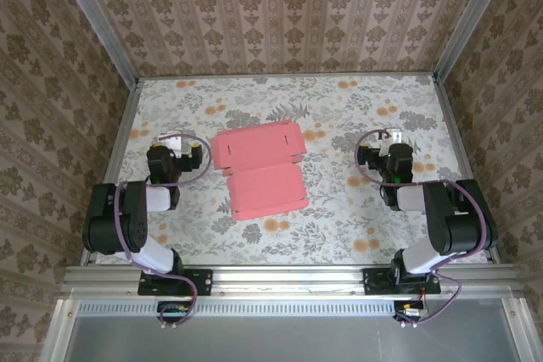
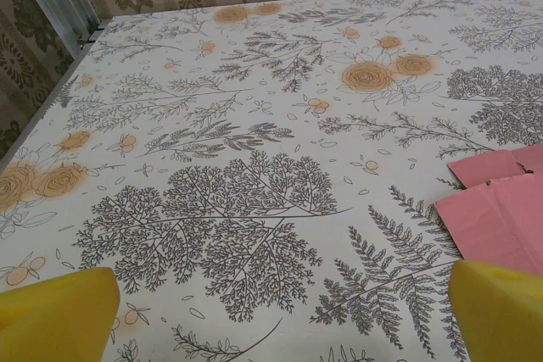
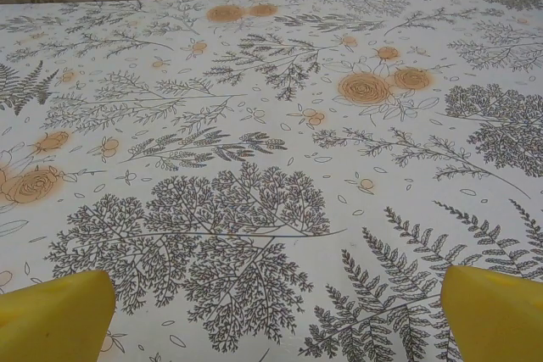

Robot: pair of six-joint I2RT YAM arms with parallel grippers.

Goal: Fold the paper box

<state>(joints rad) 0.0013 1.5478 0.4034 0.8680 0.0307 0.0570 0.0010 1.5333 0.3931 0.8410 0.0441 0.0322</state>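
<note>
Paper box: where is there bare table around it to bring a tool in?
Widest free patch: between the paper box and the right tool. Also bare: the far strip of table up to the back wall, and the near strip toward the arm bases. Tightest is the gap between the box's left edge and the left tool.

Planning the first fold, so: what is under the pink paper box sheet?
The paper box lies flat, pink side up, on the floral table, which shows all around it. Anything beneath its panels is covered and cannot be seen.
</note>
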